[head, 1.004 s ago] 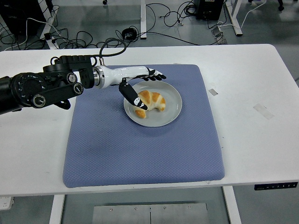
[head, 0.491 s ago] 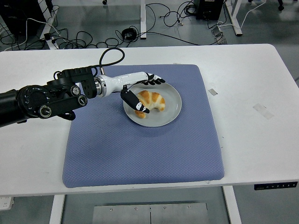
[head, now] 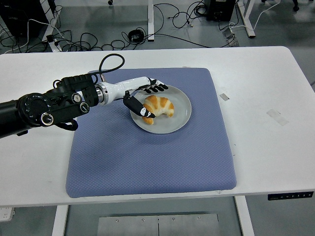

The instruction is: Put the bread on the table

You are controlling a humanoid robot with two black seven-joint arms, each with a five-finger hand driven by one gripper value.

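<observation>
my left hand (head: 147, 98) is spread open around the bread (head: 158, 107), at nine o'clock on the plate (head: 181, 116), not gripping.

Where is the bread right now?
In the head view the bread lies on the grey plate, on the blue mat slightly left of the table's middle, with the left robot hand around its left side.

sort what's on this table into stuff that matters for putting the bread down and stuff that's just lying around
Part of the job:
- golden-brown bread roll
- round grey plate holding it
- left hand, thumb and fingers open around the roll
- white table

Just lying about:
- blue quilted mat under the plate
- tape scraps on the table's right
- black cables on the floor behind
</observation>
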